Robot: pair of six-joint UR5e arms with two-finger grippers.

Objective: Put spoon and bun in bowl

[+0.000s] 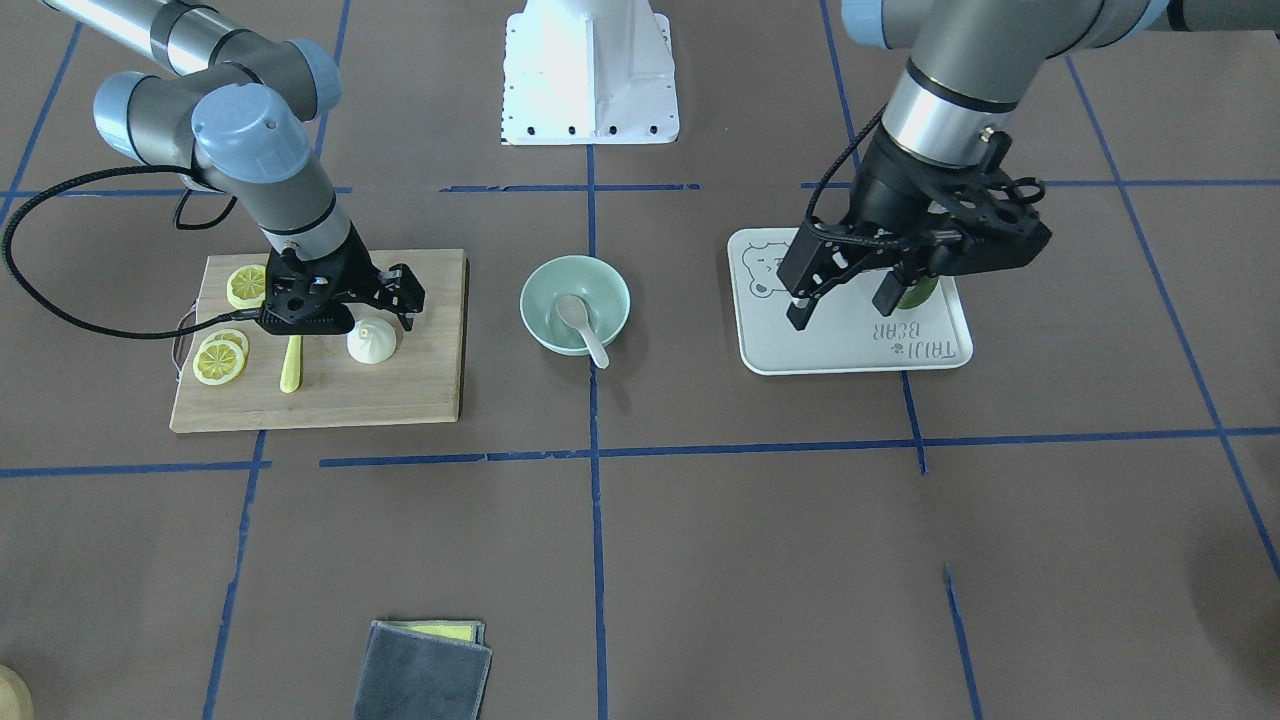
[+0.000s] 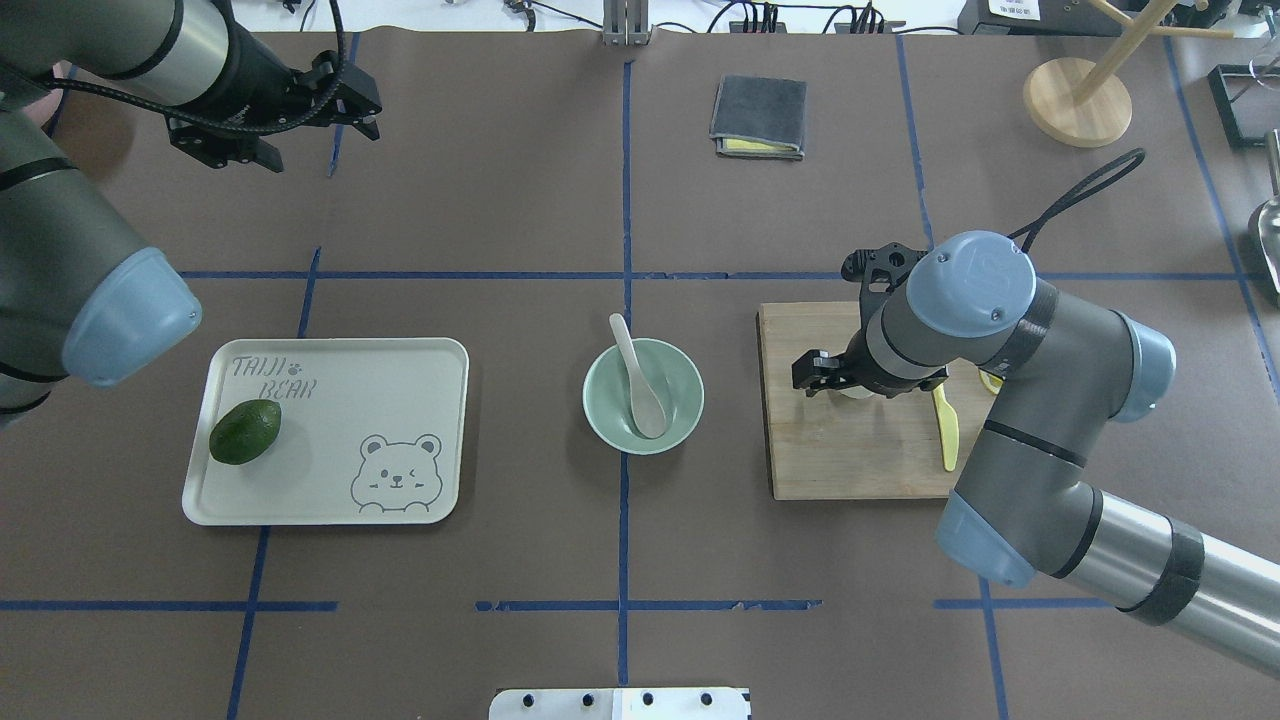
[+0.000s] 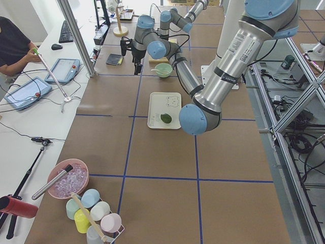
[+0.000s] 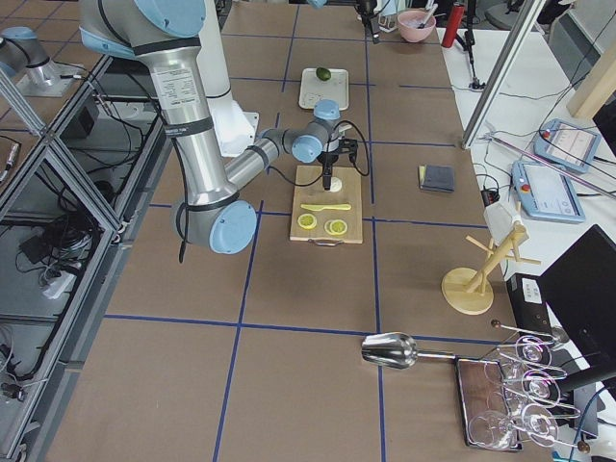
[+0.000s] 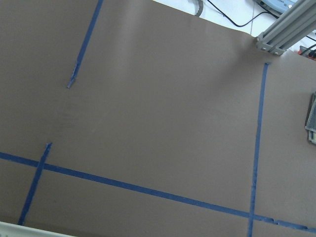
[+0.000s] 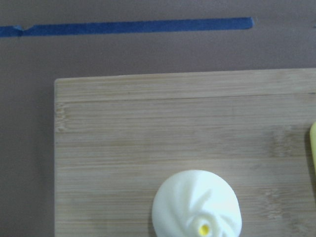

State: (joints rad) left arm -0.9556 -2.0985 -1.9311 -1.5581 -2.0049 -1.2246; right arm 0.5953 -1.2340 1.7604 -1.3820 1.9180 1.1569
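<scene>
The white spoon point(image 1: 583, 325) lies in the mint-green bowl point(image 1: 540, 290) at the table's middle, its handle over the rim; both also show in the overhead view, spoon point(image 2: 640, 380) and bowl point(image 2: 600, 405). The white pleated bun point(image 1: 372, 343) sits on the wooden cutting board point(image 1: 400, 390) and fills the bottom of the right wrist view point(image 6: 197, 205). My right gripper point(image 1: 395, 310) is open and empty, just above and behind the bun. My left gripper point(image 1: 845, 300) is open and empty, raised high over the bear tray point(image 1: 850, 350).
Lemon slices point(image 1: 220, 360) and a yellow plastic knife point(image 1: 291, 365) lie on the board beside the bun. A green avocado point(image 2: 245, 432) sits on the tray point(image 2: 400, 370). A folded grey cloth point(image 2: 758, 115) and a wooden stand point(image 2: 1078, 100) are at the far side.
</scene>
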